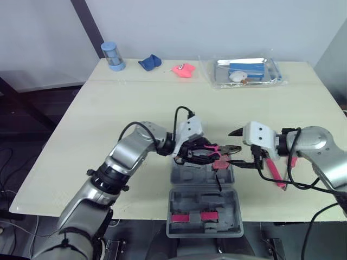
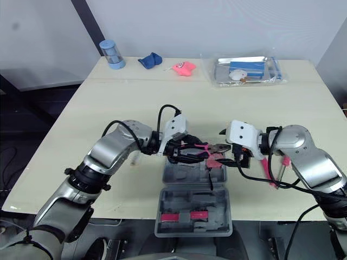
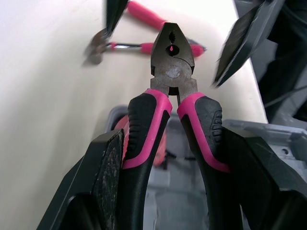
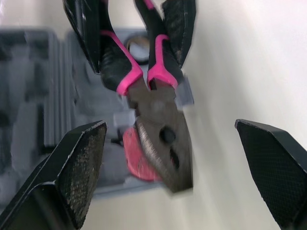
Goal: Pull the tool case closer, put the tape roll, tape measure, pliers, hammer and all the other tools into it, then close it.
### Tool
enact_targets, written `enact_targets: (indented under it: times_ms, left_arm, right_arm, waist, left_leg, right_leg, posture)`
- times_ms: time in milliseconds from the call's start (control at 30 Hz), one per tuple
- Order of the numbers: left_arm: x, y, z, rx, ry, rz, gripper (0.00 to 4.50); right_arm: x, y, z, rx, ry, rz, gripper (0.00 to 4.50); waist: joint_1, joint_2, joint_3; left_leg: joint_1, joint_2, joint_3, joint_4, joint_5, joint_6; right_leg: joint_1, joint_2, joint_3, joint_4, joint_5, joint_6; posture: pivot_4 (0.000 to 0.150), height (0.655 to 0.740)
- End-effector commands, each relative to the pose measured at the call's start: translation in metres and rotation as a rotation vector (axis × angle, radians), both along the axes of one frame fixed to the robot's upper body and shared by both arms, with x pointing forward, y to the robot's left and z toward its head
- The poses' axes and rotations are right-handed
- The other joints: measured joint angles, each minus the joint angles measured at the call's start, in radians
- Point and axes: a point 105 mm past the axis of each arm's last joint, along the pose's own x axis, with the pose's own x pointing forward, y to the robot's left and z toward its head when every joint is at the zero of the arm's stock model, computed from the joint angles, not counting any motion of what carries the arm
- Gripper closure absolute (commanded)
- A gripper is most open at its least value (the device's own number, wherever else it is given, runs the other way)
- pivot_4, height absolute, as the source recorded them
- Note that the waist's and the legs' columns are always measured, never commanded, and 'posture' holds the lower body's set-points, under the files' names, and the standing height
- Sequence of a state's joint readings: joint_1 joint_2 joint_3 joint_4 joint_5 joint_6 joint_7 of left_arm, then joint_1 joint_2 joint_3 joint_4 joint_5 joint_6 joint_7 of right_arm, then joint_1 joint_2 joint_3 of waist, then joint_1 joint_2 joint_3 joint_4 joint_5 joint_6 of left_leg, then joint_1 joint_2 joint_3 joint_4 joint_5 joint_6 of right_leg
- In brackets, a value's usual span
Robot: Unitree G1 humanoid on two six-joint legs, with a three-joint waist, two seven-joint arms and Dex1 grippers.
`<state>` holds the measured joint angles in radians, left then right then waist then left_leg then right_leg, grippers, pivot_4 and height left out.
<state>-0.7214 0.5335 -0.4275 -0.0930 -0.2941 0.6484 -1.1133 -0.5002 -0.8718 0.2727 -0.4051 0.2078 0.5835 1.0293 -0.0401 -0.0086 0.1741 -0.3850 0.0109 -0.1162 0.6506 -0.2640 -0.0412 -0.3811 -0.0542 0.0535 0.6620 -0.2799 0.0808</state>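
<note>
The grey tool case (image 1: 203,208) lies open at the table's front edge. Just above its far half, my left gripper (image 1: 198,151) is shut on the pink-and-black handles of the pliers (image 1: 219,149), whose head (image 3: 171,72) points toward my right gripper (image 1: 241,148). That gripper is open, with one finger on each side of the pliers head (image 4: 163,139) and not touching it. A pink-red round item (image 4: 139,160) sits in the case under the pliers. The pink-handled hammer (image 1: 274,170) lies on the table right of the case, beneath my right arm.
Along the far edge of the table stand a blue cup (image 1: 112,56), a blue cloth (image 1: 149,63), a pink toy (image 1: 185,70) and a clear tray (image 1: 246,72) with items in it. A second pink handle (image 3: 146,14) lies by the hammer.
</note>
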Motion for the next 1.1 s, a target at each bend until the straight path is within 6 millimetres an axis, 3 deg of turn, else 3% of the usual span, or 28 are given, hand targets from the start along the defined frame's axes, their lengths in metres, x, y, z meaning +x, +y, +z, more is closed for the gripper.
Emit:
enact_targets:
  times_ms: [33,300,333,367,467,567,1000,1100]
  left_arm:
    - [-0.005,-0.012,0.006,0.006,-0.043,-0.095,1.81]
    - [-0.005,-0.02,-0.003,0.029,-0.082,-0.137,1.81]
    - [-0.005,-0.02,-0.003,0.033,-0.089,-0.14,1.81]
    - [-0.004,-0.02,-0.003,0.033,-0.097,-0.138,1.81]
    - [-0.001,-0.019,-0.003,0.042,-0.122,-0.14,1.81]
    - [0.0,-0.019,-0.003,0.044,-0.133,-0.144,1.81]
    - [-0.007,-0.014,-0.001,-0.013,-0.159,-0.189,1.81]
    - [-0.008,-0.008,0.006,-0.058,-0.158,-0.184,0.38]
  right_arm:
    - [-0.001,0.005,0.006,-0.063,-0.028,-0.005,0.0]
    - [-0.006,0.005,-0.006,-0.099,0.076,-0.037,0.0]
    - [-0.006,0.004,-0.007,-0.105,0.086,-0.04,0.55]
    - [-0.007,0.003,-0.009,-0.111,0.095,-0.043,0.81]
    - [-0.008,0.001,-0.01,-0.121,0.11,-0.048,2.36]
    - [-0.009,0.002,-0.009,-0.112,0.12,-0.046,3.51]
    - [-0.008,-0.002,-0.013,-0.119,0.126,-0.06,3.51]
    - [-0.009,-0.007,-0.012,-0.101,0.122,-0.075,3.51]
  waist:
    - [0.0,0.0,0.0]
    - [0.0,0.0,0.0]
    - [0.0,0.0,0.0]
    - [0.0,0.0,0.0]
    - [0.0,0.0,0.0]
    - [0.0,0.0,0.0]
    - [0.0,0.0,0.0]
    - [0.001,0.0,0.0]
  left_leg:
    - [0.0,0.0,0.0,0.0,0.0,0.0]
    - [-0.001,0.0,-0.001,0.001,0.0,0.0]
    - [-0.001,0.0,-0.001,0.001,0.0,0.0]
    - [-0.001,0.0,-0.001,0.001,0.0,0.0]
    - [-0.001,0.0,-0.001,0.001,0.0,0.0]
    - [-0.001,0.0,-0.001,0.001,0.0,0.001]
    - [-0.001,0.0,-0.001,0.001,0.0,0.0]
    - [-0.001,0.0,-0.001,0.001,0.0,0.001]
  right_leg:
    - [0.0,0.0,0.0,0.0,0.0,0.0]
    - [-0.001,0.0,0.0,0.0,0.0,0.0]
    - [-0.001,0.0,0.0,0.0,0.0,0.0]
    - [-0.001,0.0,0.0,0.0,0.0,0.0]
    - [-0.001,0.0,0.0,0.0,0.0,0.0]
    - [-0.001,0.0,-0.001,0.0,0.0,0.0]
    - [-0.001,0.0,-0.001,0.001,0.0,0.0]
    - [-0.001,0.0,-0.001,0.0,0.0,0.0]
  posture:
    - [0.15,0.74]
    - [0.15,0.74]
    - [0.15,0.74]
    - [0.15,0.74]
    - [0.15,0.74]
    - [0.15,0.74]
    - [0.15,0.74]
    - [0.15,0.74]
